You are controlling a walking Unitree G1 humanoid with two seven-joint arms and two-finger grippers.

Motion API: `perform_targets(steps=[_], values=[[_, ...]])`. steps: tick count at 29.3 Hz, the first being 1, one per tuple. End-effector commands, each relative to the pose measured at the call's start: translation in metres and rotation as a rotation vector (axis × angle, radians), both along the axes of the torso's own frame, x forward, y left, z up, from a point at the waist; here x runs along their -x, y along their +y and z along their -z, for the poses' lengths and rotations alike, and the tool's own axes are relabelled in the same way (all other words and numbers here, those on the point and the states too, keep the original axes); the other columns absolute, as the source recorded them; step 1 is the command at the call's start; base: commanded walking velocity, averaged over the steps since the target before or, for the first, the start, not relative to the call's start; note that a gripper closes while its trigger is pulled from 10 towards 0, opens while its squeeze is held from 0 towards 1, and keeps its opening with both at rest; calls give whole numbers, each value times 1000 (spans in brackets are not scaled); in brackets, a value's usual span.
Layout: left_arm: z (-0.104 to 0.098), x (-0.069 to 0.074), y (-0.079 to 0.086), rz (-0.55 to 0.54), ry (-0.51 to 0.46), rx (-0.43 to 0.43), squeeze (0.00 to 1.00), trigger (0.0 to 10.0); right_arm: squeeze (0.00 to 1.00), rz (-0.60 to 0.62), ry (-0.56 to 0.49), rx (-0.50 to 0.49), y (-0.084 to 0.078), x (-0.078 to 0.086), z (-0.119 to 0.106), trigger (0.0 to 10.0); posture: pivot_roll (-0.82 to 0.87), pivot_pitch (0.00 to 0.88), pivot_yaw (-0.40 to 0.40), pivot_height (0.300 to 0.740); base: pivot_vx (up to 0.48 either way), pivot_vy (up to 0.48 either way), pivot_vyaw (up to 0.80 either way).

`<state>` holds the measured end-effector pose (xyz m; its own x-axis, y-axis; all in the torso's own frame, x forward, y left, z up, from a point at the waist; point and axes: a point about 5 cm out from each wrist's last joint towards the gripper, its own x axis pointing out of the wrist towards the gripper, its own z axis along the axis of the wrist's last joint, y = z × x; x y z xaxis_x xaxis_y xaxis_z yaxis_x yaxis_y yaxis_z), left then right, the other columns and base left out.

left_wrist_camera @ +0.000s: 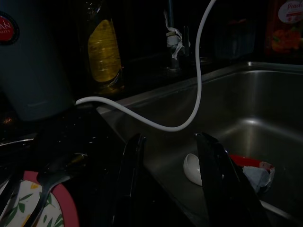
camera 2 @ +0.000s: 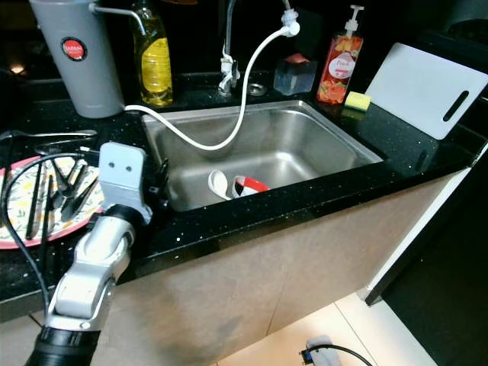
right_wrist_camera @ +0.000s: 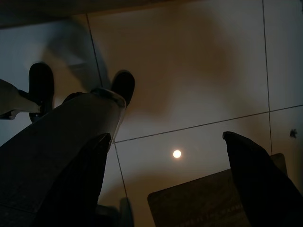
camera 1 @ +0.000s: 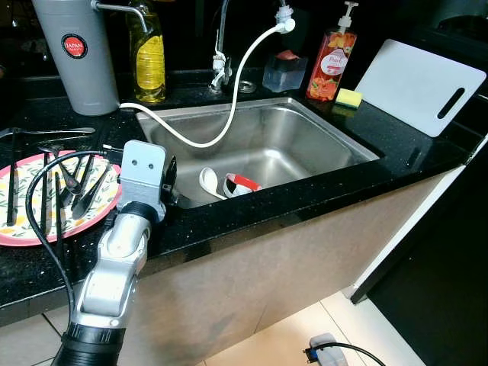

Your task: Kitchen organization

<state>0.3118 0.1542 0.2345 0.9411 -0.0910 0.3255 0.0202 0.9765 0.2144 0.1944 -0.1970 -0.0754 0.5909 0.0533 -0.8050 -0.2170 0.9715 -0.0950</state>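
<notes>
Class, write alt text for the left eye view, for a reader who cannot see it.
The robot's left claw is over the counter at the left edge of a steel sink set in a black countertop, near a white spoon and a red-and-white item inside. A floral plate of dark utensils sits left; a white hose droops into the basin.

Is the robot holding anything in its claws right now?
No. The left gripper is open with nothing between its fingers, over the counter edge by the sink. The right gripper is open too, pointing at the floor.
</notes>
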Motion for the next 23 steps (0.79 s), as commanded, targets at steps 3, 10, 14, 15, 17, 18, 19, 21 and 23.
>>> perform_targets(steps=[3,10,14,15,17,18,19,21,23], values=[[1,-2,-4,10,4,-10,0,10000,0,21,13,5,-7,5,2,10000,-58,66,-96,740,0,0,0],[1,-2,-5,10,3,-11,0,10000,0,24,17,9,-8,6,2,10000,-57,67,-97,740,0,0,0],[1,-2,-5,9,3,-11,0,10000,0,26,18,10,-8,7,2,10000,-59,68,-99,740,0,0,0],[1,-2,-5,9,3,-11,0,10000,0,26,18,10,-8,7,2,10000,-59,68,-99,740,0,0,0],[1,-2,-5,8,4,-10,0,10000,0,28,18,11,-9,7,2,10000,-60,69,-99,740,0,0,0],[1,-2,-5,8,4,-10,0,10000,0,28,18,11,-9,7,2,10000,-60,69,-99,740,0,0,0],[1,-2,-5,8,4,-10,0,10000,0,29,18,12,-9,7,2,10000,-60,69,-99,740,0,0,0],[1,-2,-5,8,5,-10,0,10000,0,29,18,13,-9,7,2,10000,-60,69,-99,740,0,0,0],[2,-2,-5,8,5,-10,0,10000,0,32,19,14,-10,8,2,10000,-61,68,-100,740,0,0,0]])
